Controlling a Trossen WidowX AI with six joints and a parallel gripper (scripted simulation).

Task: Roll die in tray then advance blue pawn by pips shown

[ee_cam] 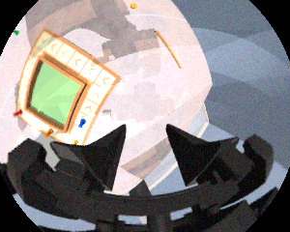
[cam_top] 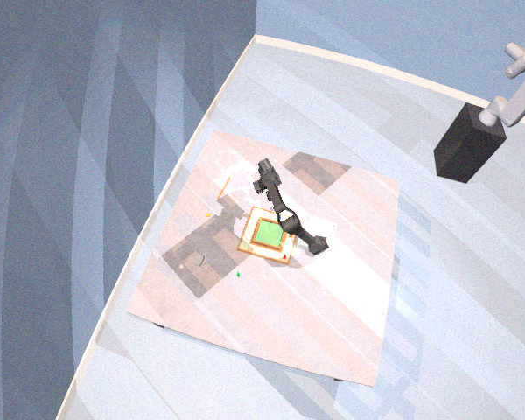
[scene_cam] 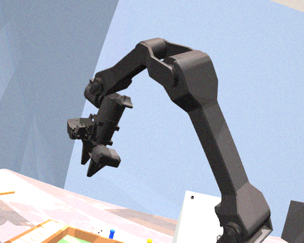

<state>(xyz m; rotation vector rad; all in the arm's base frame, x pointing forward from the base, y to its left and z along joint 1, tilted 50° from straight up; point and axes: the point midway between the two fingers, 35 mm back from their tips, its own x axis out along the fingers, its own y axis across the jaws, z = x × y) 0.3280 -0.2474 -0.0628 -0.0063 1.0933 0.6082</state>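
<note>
My gripper (scene_cam: 85, 169) (ee_cam: 147, 127) is open and empty, high above the table, with its fingers pointing down. The white die (scene_cam: 98, 231) (ee_cam: 106, 115) lies on the table just outside the board (cam_top: 247, 234) (ee_cam: 105, 80), near the blue pawn; its top pips are not readable. The blue pawn (cam_top: 280, 217) (scene_cam: 111, 234) (ee_cam: 82, 123) stands upright on the board's track. The tray (cam_top: 268, 233) (ee_cam: 55, 92), green-floored with wooden walls, sits in the middle of the board and looks empty. The arm passes over part of the board in the top view.
On the board stand a red pawn (cam_top: 284, 256) (ee_cam: 17, 113), an orange pawn (ee_cam: 48, 132) and a yellow pawn (scene_cam: 149, 240) (ee_cam: 75, 142). Off it are a green piece (cam_top: 238, 274) (ee_cam: 16, 32), a yellow-orange piece (cam_top: 207, 214) (ee_cam: 133, 6) and an orange stick (cam_top: 224, 187) (ee_cam: 168, 49).
</note>
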